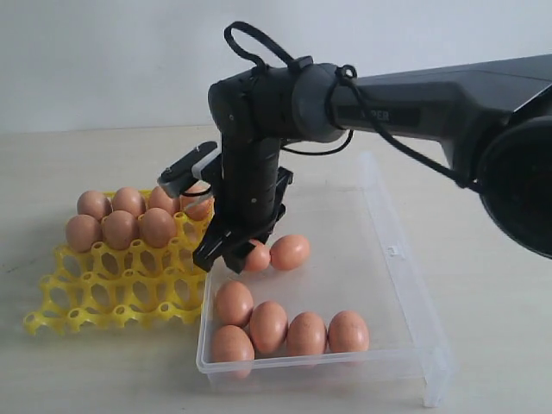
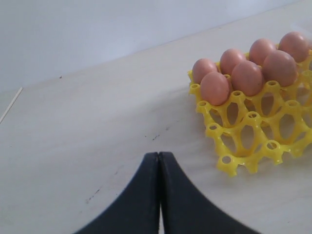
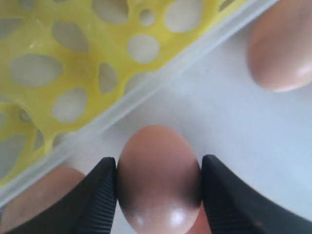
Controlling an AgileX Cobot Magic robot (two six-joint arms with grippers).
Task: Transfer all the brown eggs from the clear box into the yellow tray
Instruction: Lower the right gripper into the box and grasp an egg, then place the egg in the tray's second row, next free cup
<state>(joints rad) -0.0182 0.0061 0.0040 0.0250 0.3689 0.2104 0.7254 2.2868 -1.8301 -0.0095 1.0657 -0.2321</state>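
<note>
The right gripper (image 1: 235,257) stood inside the clear box (image 1: 392,250), close to the wall next to the yellow tray (image 1: 112,293). Its two fingers were clamped against opposite sides of one brown egg (image 3: 158,178). A second egg (image 1: 290,252) lay just beside it. Five more eggs (image 1: 268,326) were grouped at the box's near end. Several eggs (image 1: 119,228) sat in the tray's far cups. The left gripper (image 2: 159,156) hung over the table (image 2: 87,136) near the tray, fingers together.

SURFACE: you have a pale table (image 1: 103,371) | LEFT OF FRAME: yellow tray (image 1: 112,293) on it | CENTRE-RIGHT: clear box (image 1: 397,250) just beside tray
</note>
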